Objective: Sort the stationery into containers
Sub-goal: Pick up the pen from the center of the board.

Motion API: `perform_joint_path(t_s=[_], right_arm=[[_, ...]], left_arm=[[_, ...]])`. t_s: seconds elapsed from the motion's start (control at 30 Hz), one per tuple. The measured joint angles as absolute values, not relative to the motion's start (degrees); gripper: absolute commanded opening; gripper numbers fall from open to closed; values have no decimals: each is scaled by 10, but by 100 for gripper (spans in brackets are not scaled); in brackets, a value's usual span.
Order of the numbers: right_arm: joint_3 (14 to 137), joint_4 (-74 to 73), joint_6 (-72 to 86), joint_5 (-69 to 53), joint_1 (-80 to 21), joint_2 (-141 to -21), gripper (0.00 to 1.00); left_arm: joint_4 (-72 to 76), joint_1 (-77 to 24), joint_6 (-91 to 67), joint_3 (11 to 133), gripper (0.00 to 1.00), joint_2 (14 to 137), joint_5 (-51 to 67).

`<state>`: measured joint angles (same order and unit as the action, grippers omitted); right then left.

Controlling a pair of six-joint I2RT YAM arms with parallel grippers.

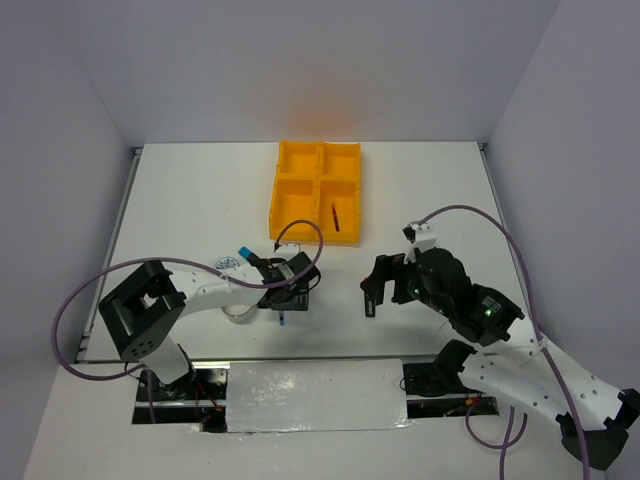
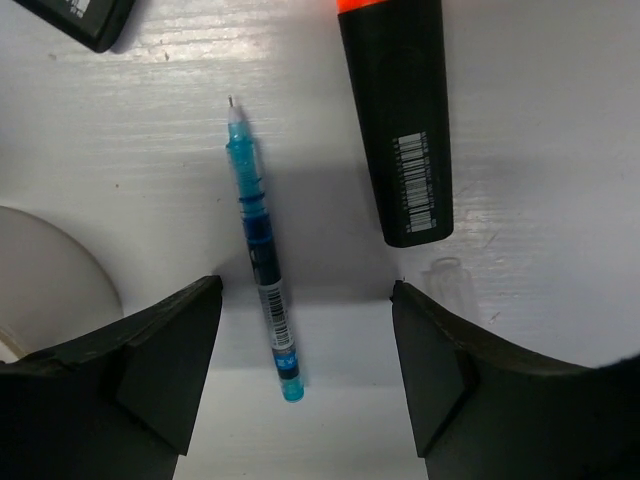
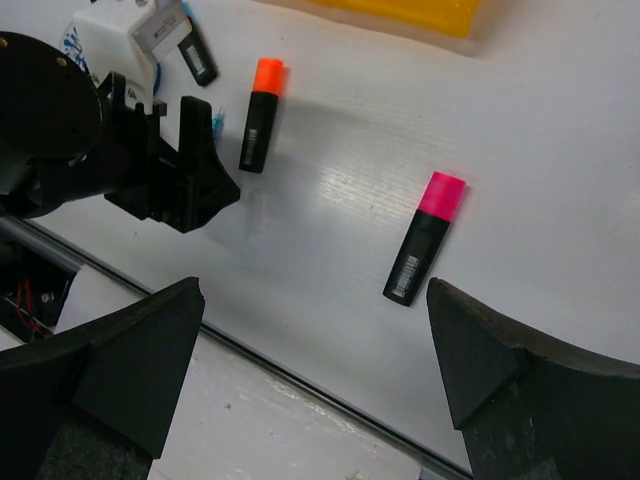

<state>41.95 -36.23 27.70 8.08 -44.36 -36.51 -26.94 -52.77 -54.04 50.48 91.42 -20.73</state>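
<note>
Plainly, the left gripper [image 2: 305, 375] stands spread wide over the teal pen [image 2: 262, 255]. The pen lies flat on the white table [image 2: 540, 150] between the two fingers [image 2: 150, 370] and touches neither, its tip pointing toward the top of the left wrist frame. Just right of the pen lies the orange highlighter [image 2: 397, 120], with its cap at the top edge. A pale curve of the grey tape ring [image 2: 40, 285] shows at the left edge (only part of it is in that view).

From above, this gripper sits at lower centre-left of the frame, below the yellow-orange tray [image 1: 298, 160], which takes the upper centre. The dark red pen [image 1: 334, 215] lies in the tray's lower right compartment. The blue-capped highlighter [image 1: 250, 255] lies on the table just upper left of the gripper, below the tray's lower left corner.

The right gripper [image 3: 315, 370] is likewise spread apart with nothing between its fingers, low in the right wrist frame. The pink highlighter [image 3: 425, 238] lies on the table above them, right of centre, well apart from the orange one at upper left.
</note>
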Motion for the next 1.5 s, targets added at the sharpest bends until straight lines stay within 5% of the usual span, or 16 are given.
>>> perform_joint_path(t_s=[0.53,0.73,0.97,1.5], right_arm=[[416,-362,277,69,-454,-375,100],[416,-361,276,66,-457,-369,100],[415,-359,276,58,-458,-361,100],[365,-260,286,37,-493,-488,99]], left_arm=[[-298,-514,-558,519,59,924,-195],[-299,-498,-554,518,25,924,-180],[-288,-496,-553,505,6,910,-173],[-403,-496,-531,504,0,679,-198]])
